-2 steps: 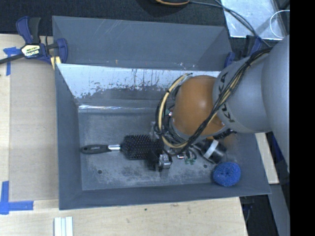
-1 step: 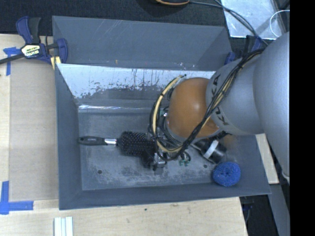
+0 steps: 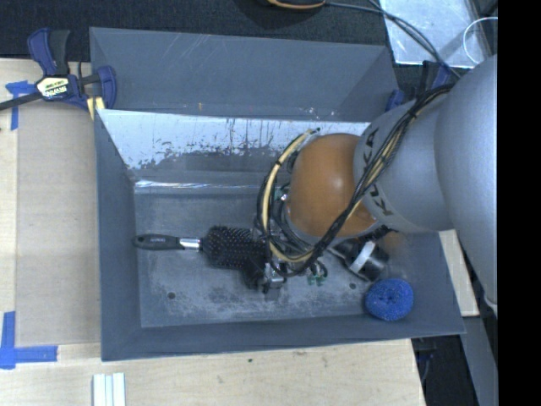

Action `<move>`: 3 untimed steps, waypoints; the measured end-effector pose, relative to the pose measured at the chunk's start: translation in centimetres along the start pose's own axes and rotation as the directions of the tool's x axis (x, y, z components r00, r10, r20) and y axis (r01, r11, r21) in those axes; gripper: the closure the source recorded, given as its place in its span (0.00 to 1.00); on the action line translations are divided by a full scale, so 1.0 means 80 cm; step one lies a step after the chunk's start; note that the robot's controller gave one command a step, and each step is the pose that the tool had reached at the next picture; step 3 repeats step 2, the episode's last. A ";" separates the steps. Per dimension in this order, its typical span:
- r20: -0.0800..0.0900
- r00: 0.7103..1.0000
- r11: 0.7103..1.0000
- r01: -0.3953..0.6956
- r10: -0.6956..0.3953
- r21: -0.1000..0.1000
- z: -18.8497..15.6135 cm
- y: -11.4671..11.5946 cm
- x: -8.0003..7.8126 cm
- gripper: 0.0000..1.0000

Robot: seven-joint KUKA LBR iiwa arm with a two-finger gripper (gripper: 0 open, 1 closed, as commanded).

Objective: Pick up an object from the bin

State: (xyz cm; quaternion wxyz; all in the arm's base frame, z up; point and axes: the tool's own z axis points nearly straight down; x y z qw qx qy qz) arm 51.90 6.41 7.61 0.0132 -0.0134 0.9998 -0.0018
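The orange cover (image 3: pixel 325 184) and its cables (image 3: pixel 272 189) hide the right end of the brush (image 3: pixel 228 248) and a stretch of the bin (image 3: pixel 194 299) floor. A black-and-white thing (image 3: pixel 368 260) beside the blue ball (image 3: pixel 390 299) lies half under the arm (image 3: pixel 439 167), too covered to tell its kind. The gripper (image 3: pixel 272 282) is small and dark against the brush head, its outline hard to tell.

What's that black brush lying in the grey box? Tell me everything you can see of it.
A black hairbrush, plastic by its look, with a slim shiny handle and a round head thick with short bristles. It lies flat on the bin floor near the middle, handle pointing to the view's left. The end effector is down at the head's right end, hiding part of it.
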 end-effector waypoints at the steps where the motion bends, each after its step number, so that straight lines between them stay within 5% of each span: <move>1: -0.001 1.000 1.000 0.000 0.000 0.000 -0.003 0.000 0.001 1.00; 3: 0.001 1.000 1.000 -0.001 0.001 0.000 -0.035 -0.001 0.001 1.00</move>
